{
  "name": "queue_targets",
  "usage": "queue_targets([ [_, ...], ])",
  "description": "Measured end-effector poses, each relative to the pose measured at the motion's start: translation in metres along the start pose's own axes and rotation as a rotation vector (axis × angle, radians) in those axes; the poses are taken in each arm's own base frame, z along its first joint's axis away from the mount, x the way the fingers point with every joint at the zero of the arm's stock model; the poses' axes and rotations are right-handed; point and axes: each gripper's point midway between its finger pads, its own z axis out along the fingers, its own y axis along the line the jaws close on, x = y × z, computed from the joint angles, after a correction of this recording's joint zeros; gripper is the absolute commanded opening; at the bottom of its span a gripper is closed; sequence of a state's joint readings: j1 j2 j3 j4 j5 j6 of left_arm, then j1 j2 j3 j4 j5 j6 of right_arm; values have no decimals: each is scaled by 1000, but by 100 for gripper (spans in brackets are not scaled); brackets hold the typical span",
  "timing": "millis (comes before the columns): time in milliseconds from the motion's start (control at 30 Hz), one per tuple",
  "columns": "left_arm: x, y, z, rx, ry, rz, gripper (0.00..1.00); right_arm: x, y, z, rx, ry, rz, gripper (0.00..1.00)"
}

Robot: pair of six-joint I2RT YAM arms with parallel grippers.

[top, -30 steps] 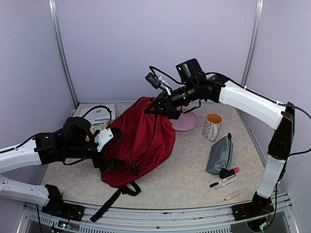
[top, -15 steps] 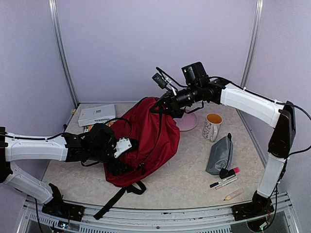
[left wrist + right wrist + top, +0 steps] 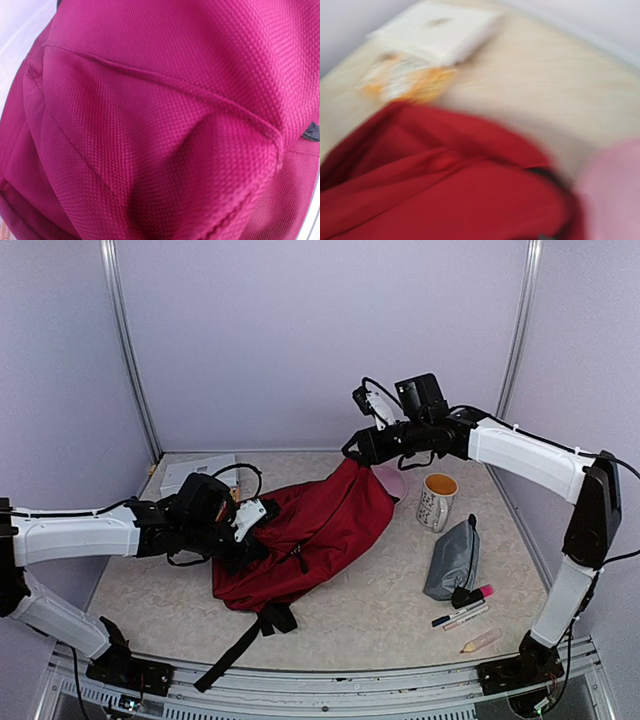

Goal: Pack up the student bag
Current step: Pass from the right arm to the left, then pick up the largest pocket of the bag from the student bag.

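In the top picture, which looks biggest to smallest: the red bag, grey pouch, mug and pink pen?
Largest first: red bag, grey pouch, mug, pink pen. The mug and grey pouch are fairly close.

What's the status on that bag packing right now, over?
Left gripper shut, seemingly pinching student bag fabric. Right gripper at bag's top end, jaws unclear. Bag's top end raised off table. Pink plate close beside its top.

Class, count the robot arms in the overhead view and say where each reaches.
2. The left arm comes in from the left, left claw at the student bag. The right arm arches from the right, right claw above the bag's far end.
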State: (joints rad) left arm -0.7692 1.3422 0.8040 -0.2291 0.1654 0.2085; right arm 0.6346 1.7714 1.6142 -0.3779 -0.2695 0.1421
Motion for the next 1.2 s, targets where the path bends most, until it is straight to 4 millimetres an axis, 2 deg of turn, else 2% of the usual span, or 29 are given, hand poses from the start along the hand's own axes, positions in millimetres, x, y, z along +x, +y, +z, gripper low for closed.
queue_targets([
  [33,-4,-2,-1,13,-10,-14,0,-4,-7,-9,81,-17,-1,63],
  [100,-9,-4,-2,29,-20,-39,0,-10,-7,-29,192,-47,-19,67],
  [167,-15,-5,-4,44,-30,-66,0,-20,11,-52,263,-89,-53,67],
  [233,-20,-5,-4,52,-32,-89,0,-29,48,-76,235,-145,-91,61],
  [333,-25,-3,-2,60,-26,-116,0,-24,109,-106,44,-217,-113,48],
  [400,-25,-3,1,77,-19,-134,0,-9,136,-116,-71,-235,-108,40],
  [467,-23,-5,4,91,-12,-146,0,16,163,-113,-178,-217,-99,32],
  [533,-22,-7,4,104,-5,-155,0,45,189,-99,-258,-156,-100,29],
  [633,-22,-9,4,114,-4,-161,0,91,211,-72,-297,-34,-76,24],
  [700,-22,-11,4,123,-5,-164,0,115,211,-53,-276,39,-46,20],
  [767,-22,-12,4,131,-5,-168,0,130,205,-38,-240,82,-20,18],
  [867,-23,-13,3,139,-8,-172,0,148,195,-23,-179,125,35,21],
  [1067,-24,-15,2,155,-14,-173,0,167,160,-5,23,150,106,27],
  [1200,-25,-17,2,164,-16,-172,0,172,149,3,92,149,102,27],
])
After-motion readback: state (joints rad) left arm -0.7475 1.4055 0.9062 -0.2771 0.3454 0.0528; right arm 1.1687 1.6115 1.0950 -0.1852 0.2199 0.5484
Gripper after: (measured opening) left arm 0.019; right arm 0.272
